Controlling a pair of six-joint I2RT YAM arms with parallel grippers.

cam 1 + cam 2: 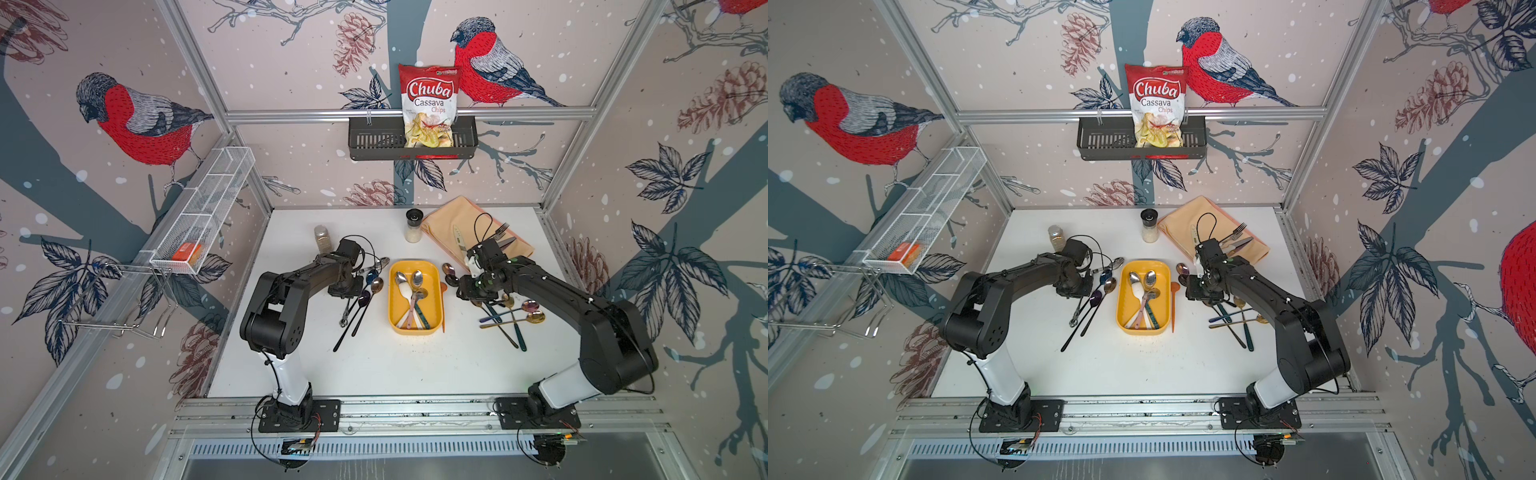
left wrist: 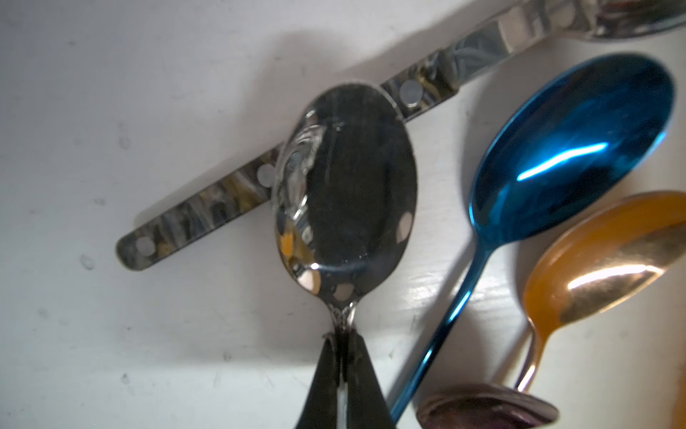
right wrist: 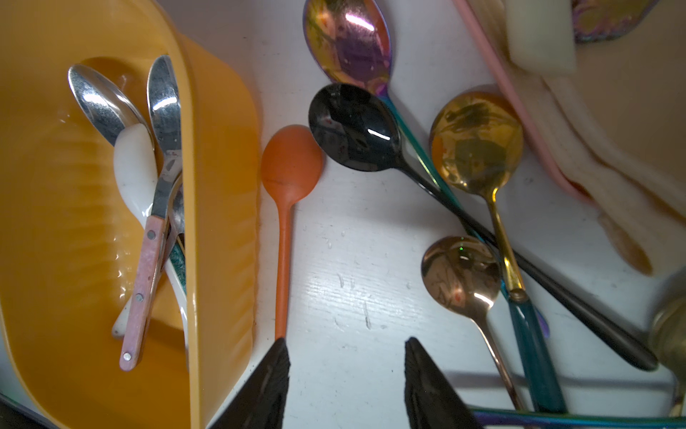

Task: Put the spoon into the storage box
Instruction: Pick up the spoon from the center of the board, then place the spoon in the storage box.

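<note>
- The left fingers [image 2: 330,375] are pressed together on the thin neck of a silver spoon [image 2: 345,193], just below its bowl. Nothing else is in the pinch.
- That spoon's bowl lies across the riveted handle [image 2: 208,208] of another silver spoon, with a blue spoon [image 2: 571,148] and a copper spoon [image 2: 601,267] just beside it. I cannot tell whether it has cleared the tabletop.
- The storage box [image 1: 433,303] sits mid-tabletop between the two arms, near the held spoon and to its right. It already holds several spoons.
- The right fingers [image 3: 269,382] stand about half apart and empty. They hover over bare tabletop between an orange spoon [image 3: 291,163] and a rose-gold spoon [image 3: 460,275], just beside the box.
- Step in hand, as I judge it: the grasp is made; the lift and carry are not yet done.
- The next move calls for a straight rise, so the bowl comes off the handle beneath without dragging its neighbours. Then a short sideways carry over the box rim and a low release, handle along the box's length.
</note>
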